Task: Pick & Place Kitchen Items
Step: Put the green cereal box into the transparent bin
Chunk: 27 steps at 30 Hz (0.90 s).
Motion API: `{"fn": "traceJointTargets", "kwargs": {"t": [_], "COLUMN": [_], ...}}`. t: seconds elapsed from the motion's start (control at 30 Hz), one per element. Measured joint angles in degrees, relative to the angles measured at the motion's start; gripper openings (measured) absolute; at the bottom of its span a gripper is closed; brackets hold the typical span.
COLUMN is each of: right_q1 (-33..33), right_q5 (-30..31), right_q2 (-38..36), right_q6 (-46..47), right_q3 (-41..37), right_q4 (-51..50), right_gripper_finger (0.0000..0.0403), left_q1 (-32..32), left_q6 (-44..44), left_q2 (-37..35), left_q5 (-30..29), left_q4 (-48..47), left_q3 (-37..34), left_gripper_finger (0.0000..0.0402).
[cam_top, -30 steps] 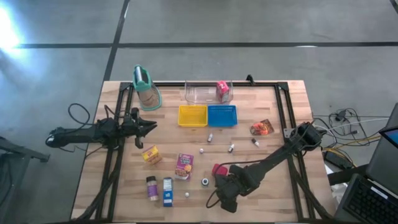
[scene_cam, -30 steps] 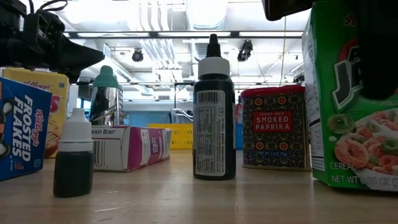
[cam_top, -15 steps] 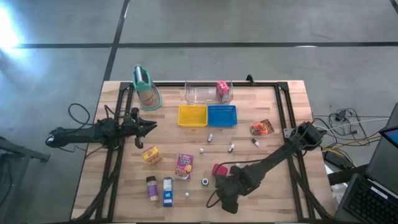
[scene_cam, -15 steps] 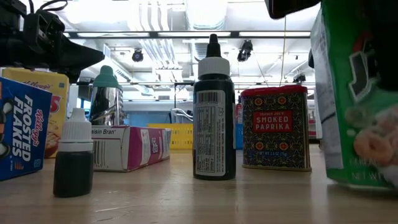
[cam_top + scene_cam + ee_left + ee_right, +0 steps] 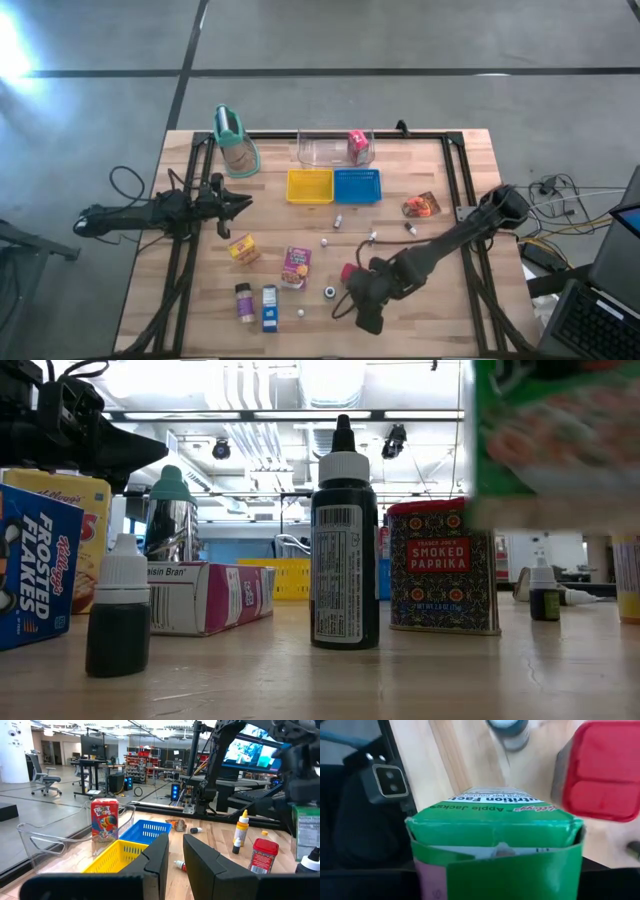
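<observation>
Right wrist view | right hand grips green cereal carton — "Apple Jacks" | left hand nearly closed, empty

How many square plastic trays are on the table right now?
2. The yellow tray and the blue tray sit side by side near the table's middle, just in front of the clear bin. None looks hidden.

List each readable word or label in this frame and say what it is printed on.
"Kellogg's FROSTED FLAKES": blue carton.
"TRADER JOE'S SMOKED PAPRIKA": red tin.
"aisin Bran", first letter hidden: pink carton lying flat.
"FROOT LOOPS": red carton in the clear bin.
"Apple Jacks", "Nutrition Facts" partly cut: green carton in the right hand.
Dark bottle: barcode print too small to read.
</observation>
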Motion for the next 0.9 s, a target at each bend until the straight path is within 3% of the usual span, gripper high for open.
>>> {"fn": "traceJointTargets", "kwargs": {"t": [0.27, 0.53, 0.9], "right_q1": [-2.9, -6.7, -14.8], "right_q5": [0.0, 0.3, 0.5], "right_q2": [-4.5, -8.0, -8.7], "right_q6": [-2.8, -7.4, -13.1], "right_q3": [0.0, 0.0, 0.0], "right_q4": [-0.1, 0.2, 0.3], "right_gripper_finger": [0.0158, 0.0176, 0.0154], "left_q1": [0.0, 0.0, 0.0], "left_q6": [0.0, 0.0, 0.0], "left_q2": [0.0, 0.0, 0.0], "left_q5": [0.0, 0.0, 0.0], "left_q4": [0.0, 0.0, 0.0], "left_q3": [0.0, 0.0, 0.0], "left_gripper_finger": [0.0065, 0.0065, 0.0065]}}
